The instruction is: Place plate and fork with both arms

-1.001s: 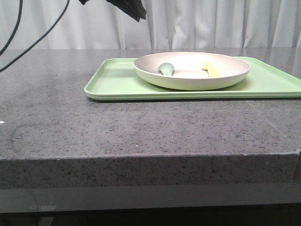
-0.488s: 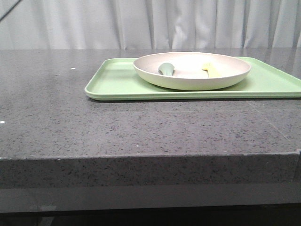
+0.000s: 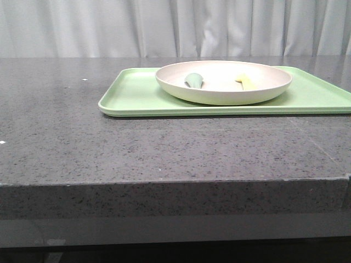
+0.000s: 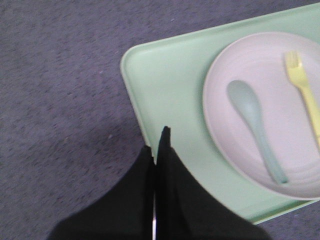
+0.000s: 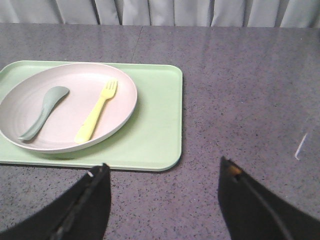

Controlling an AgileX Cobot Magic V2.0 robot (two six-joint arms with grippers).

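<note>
A second ago a dark arm part and black cables hung across the upper left of the front view; half a second ago only a sliver of cable showed at the corner, and now the front view holds no arm at all, while the dishes lie just as they did. The large round cream-white matte plate point(image 3: 224, 82) with its raised rim sits on the flat rectangular light-green tray point(image 3: 137, 96), which rests on the dark grey speckled stone worktop point(image 3: 137, 153). Inside the plate lie the small slim pale-yellow plastic fork point(image 5: 97, 117) and, beside it and apart from it, a grey-green spoon point(image 5: 42, 111) of similar size. In the left wrist view the left tool point(image 4: 156, 150) hangs above the tray's near corner, its black fingers point(image 4: 165, 145) pressed together with nothing between them, touching neither tray nor plate. In the right wrist view the right tool point(image 5: 165, 172) is spread wide, its two dark fingers point(image 5: 95, 190) well apart over the bare worktop just off the tray's near edge, gripping nothing and clear of the plate and fork.
</note>
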